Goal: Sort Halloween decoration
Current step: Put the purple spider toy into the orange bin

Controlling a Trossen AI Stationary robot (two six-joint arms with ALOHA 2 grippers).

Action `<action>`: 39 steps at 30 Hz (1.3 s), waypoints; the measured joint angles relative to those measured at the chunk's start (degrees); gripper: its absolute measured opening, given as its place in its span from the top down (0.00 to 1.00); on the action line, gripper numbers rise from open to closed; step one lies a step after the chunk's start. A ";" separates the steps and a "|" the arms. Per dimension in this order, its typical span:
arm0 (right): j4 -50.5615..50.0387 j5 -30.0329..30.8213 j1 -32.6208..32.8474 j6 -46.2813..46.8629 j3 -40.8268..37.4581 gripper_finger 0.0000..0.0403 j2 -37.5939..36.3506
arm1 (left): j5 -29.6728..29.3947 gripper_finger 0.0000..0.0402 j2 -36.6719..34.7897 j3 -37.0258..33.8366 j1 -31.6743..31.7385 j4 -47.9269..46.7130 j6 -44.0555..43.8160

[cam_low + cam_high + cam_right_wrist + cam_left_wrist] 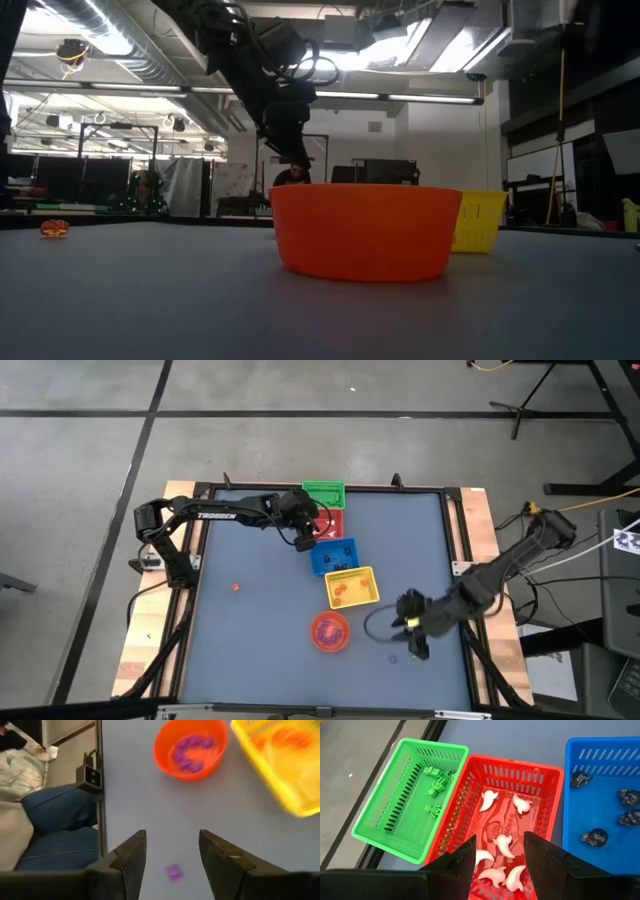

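With your right hand (172, 851) open and empty over the purple trinket (173, 872) near the tabletop's front edge, pinch its sides gently; it looks light, hard, and likely to skid.

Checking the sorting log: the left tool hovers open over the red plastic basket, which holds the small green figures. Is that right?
Not quite. The left tool does hover open over the red plastic basket, but that basket holds small white ghost trinkets. The small green figures lie in the green plastic basket beside it, as the left wrist view shows.
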 joint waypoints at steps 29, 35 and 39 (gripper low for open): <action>4.36 -7.24 8.07 55.63 -0.04 0.55 26.41 | 0.02 0.63 0.00 0.00 0.00 0.09 -0.26; 5.54 -7.20 8.07 55.92 0.67 0.55 29.56 | 0.02 0.63 0.00 0.00 0.00 0.11 -0.28; 4.70 -7.84 8.07 55.90 2.31 0.55 32.25 | 0.02 0.63 0.00 0.00 0.00 0.11 -0.29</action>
